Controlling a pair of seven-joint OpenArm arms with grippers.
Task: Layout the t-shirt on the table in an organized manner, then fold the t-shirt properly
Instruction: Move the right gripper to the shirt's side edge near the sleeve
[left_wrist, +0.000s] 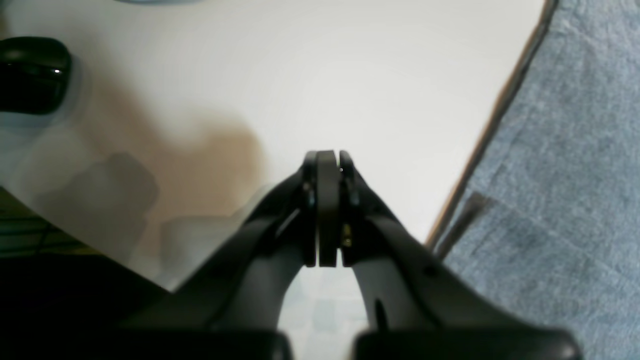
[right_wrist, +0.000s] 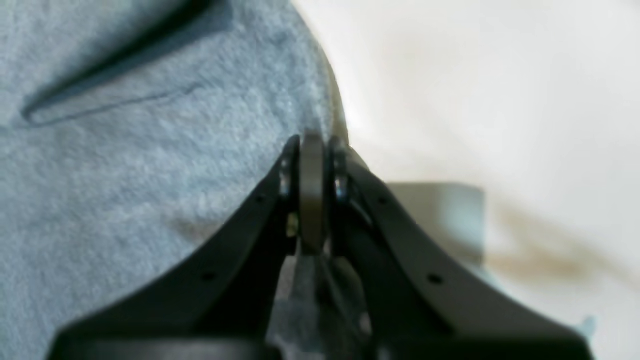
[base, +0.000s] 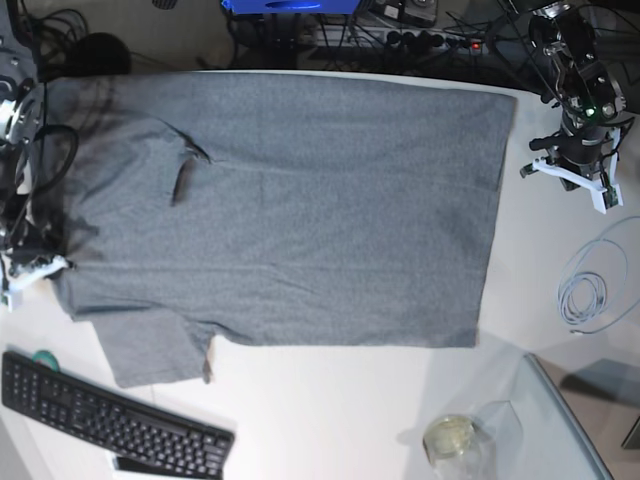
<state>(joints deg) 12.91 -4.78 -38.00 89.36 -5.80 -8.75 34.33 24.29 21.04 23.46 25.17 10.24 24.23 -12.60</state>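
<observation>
Grey knit t-shirt lay spread across upper-left and centre of white table, judged soft, light, best pinched at hems; right gripper stood closed at its edge, apparently nipping fabric; left gripper closed, empty, beside hem.

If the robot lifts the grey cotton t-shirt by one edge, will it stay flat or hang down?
The grey cotton t-shirt would probably hang limp: it lies flat on the white table with soft creases near the collar. It likely drags rather than slides cleanly, since its knit looks fuzzy in the right wrist view. It seems light, being a thin layer.
</observation>
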